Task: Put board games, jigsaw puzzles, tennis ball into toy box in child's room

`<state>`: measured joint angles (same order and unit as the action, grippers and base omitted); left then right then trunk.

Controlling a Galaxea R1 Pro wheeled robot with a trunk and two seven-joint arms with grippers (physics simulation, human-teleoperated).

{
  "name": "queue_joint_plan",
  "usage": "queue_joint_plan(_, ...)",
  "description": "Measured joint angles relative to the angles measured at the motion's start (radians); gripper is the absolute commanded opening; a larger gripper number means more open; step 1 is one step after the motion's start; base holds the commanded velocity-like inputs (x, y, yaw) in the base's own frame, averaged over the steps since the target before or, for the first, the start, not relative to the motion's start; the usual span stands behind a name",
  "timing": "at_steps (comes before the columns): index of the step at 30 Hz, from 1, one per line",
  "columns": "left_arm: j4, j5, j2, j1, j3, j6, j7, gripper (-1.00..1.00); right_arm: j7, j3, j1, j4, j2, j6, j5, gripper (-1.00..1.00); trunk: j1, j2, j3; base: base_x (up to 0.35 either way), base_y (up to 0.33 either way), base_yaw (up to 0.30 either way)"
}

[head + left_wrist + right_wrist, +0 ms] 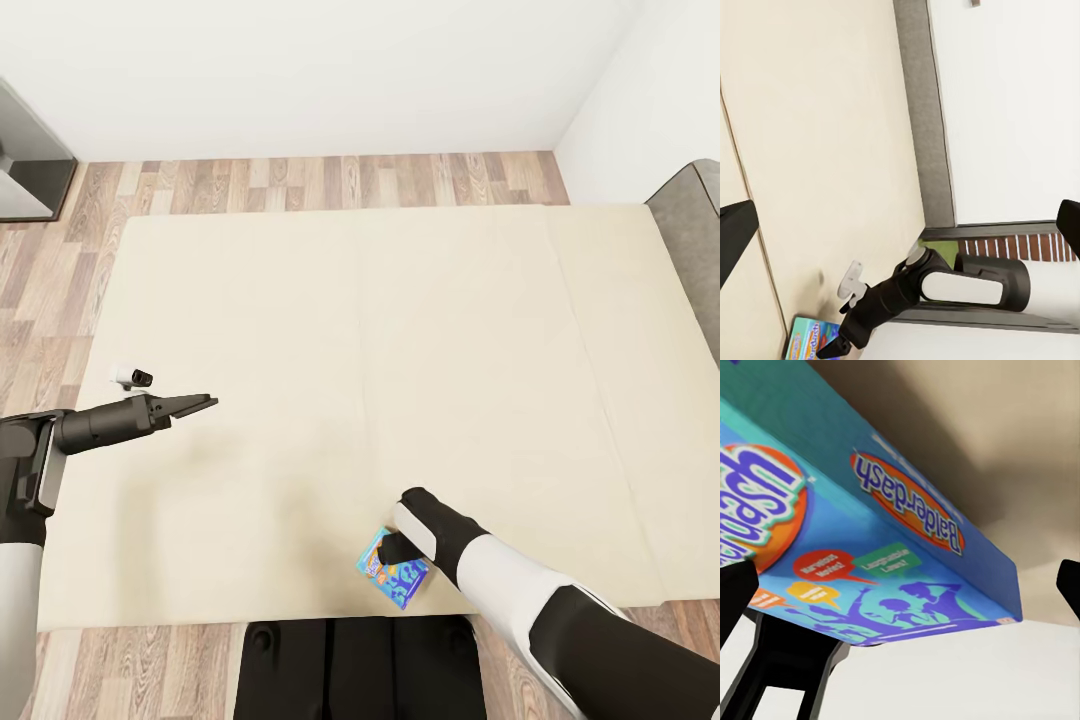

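Observation:
A bright blue board game (392,572) with orange print lies tilted on the beige bed (400,330), close to its near edge. My right gripper (401,547) reaches down onto it. In the right wrist view the box (892,547) sits very close between the two fingertips of the right gripper (900,589), which stand wide apart, open. A gap shows between the box and one fingertip (1069,585). My left gripper (195,405) hovers open over the bed's left part, holding nothing. The left wrist view looks across the mattress to the right arm and the blue box (810,337).
A grey headboard (690,240) runs along the bed's right side. Wood plank floor (300,180) and white walls lie beyond the bed. A dark cabinet corner (30,165) stands at the far left. My dark base (350,670) sits at the bed's near edge.

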<state>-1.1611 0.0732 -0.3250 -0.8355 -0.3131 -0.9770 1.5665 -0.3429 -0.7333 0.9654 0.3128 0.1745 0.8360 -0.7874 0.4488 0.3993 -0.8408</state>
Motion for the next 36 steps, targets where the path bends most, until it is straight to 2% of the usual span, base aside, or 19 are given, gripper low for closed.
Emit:
queue_joint_plan(8, 0.000, 0.000, 0.000, 0.000, 0.000, 0.000, 0.000, 1.00, 0.003, -0.003, 0.002, 0.001, 0.000, 0.022, 0.013, 1.00, 0.000, 0.000, -0.006, 0.000, 0.000, 0.069)
queue_joint_plan(9, 0.000, 0.000, 0.000, 0.000, 0.000, 0.000, 0.000, 1.00, 0.007, 0.000, 0.000, -0.004, 0.000, 0.006, 0.018, 1.00, 0.000, 0.000, -0.007, 0.000, 0.000, 0.093)
queue_joint_plan(13, 0.000, 0.000, 0.000, 0.000, 0.000, 0.000, 0.000, 1.00, 0.005, -0.002, 0.000, 0.003, 0.000, 0.026, 0.008, 1.00, 0.000, 0.000, -0.010, 0.000, 0.000, 0.046)
queue_joint_plan(21, 0.000, 0.000, 0.000, 0.000, 0.000, 0.000, 0.000, 1.00, 0.095, -0.002, -0.001, -0.007, 0.000, -0.002, 0.039, 1.00, 0.001, -0.001, -0.011, 0.000, 0.000, 0.006)
queue_joint_plan(36, 0.000, 0.000, 0.000, 0.000, 0.000, 0.001, 0.000, 1.00, 0.113, -0.004, -0.001, -0.006, 0.000, 0.004, 0.038, 1.00, 0.001, -0.001, -0.011, 0.000, 0.000, 0.000)
